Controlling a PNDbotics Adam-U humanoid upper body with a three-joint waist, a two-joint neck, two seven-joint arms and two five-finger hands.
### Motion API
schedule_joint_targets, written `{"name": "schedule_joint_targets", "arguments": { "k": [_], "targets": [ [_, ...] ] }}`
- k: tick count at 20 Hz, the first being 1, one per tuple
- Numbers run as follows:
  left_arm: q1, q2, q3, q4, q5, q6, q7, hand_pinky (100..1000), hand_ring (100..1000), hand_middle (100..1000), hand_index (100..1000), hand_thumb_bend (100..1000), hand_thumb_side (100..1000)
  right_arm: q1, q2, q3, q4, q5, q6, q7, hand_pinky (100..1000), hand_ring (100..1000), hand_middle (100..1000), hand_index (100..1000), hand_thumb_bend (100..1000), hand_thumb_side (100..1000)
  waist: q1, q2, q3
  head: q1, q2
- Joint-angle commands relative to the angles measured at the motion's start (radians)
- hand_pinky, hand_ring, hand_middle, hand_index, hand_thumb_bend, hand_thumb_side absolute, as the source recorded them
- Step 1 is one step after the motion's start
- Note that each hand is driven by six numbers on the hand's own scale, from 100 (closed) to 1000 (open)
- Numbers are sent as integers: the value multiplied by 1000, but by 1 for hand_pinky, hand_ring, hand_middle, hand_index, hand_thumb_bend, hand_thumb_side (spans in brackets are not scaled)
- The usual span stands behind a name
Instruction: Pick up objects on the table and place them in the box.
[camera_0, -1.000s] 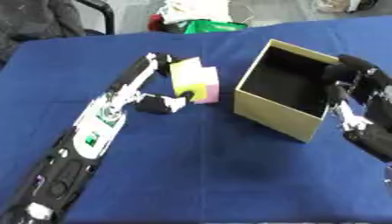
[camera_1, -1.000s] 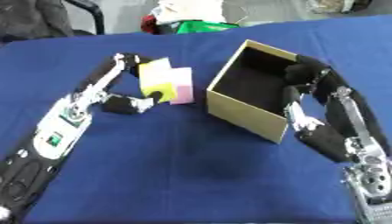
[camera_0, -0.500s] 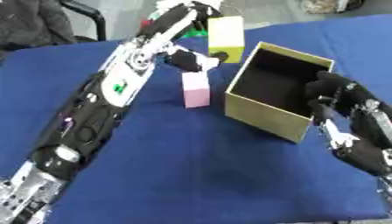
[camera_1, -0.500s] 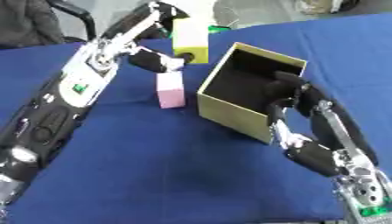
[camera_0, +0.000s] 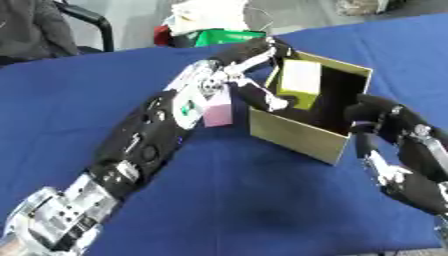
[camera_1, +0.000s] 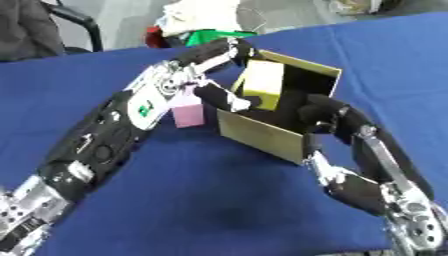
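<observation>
Right hand sits nearest, curled over the near-right wall of the box, fingers wrapped on the rim. My read: it's bracing the box so it doesn't slide during the drop. Black fingers, silver joints further down the arm.

Left hand reaches in from the left, over the box's open top, fingers and thumb pinched on the yellow-green block. Block is held upright, inside the box's outline and above its floor; can't tell if it touches the bottom. Looks like the placing step, release not yet done.

Box: tan cardboard, open top, dark interior, square-ish, set askew on the counter. Rigid thin walls, so it could tip or skid if the block catches an edge.

Block: rectangular, flat faces, pale yellow-green, matte, maybe foam or painted wood.

Pink block: small upright rectangle on the counter just beside the box's left wall, partly hidden by the left arm. Not picked yet, likely next.

Counter has a blue cloth cover, mildly wrinkled. White and green clutter beyond the far edge, not task-related.
</observation>
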Motion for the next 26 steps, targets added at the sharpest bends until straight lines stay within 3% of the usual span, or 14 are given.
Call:
{"name": "schedule_joint_targets", "arguments": {
  "k": [1,4,10,11,12,13,20,26],
  "targets": [
    [-28,-13,-5,3,-13,-24,-6,726,724,694,801,408,308,-13,-7,1,-16,-7,-3,6,735,799,748,907,100,425,-5,-13,-6,9,-13],
    [-29,-19,-5,3,-21,-38,-19,735,743,748,870,472,334,-12,-6,-1,-16,-8,-3,5,735,799,744,904,100,424,-4,-14,-11,10,-12],
    [-24,-9,-1,-15,-8,-51,-36,751,762,791,913,604,427,-12,-4,-4,-14,-8,-4,4,736,800,744,902,100,425,-5,-18,-5,4,-9],
    [-23,-5,1,-23,-4,-51,-37,752,762,789,910,601,427,-11,-3,-4,-14,-8,-4,4,735,799,744,902,100,425,-6,-19,-4,3,-9],
    [-22,1,6,-33,-1,-49,-36,748,754,765,892,533,445,-10,-3,-5,-13,-8,-3,3,735,799,744,905,100,426,-6,-19,-1,2,-8],
    [-20,8,12,-46,2,-44,-30,746,752,756,886,576,419,-9,-3,-7,-12,-7,-2,1,735,799,744,906,100,425,-7,-20,3,1,-6],
    [15,113,94,-163,35,63,37,741,741,737,877,550,399,3,-3,-18,-5,1,0,-14,735,800,744,907,100,424,-11,-27,41,-18,3],
    [59,172,162,-153,25,172,69,742,745,745,885,570,422,7,-2,-23,-3,5,-1,-19,735,800,744,907,100,425,-14,-29,57,-30,4]
  ]
}}
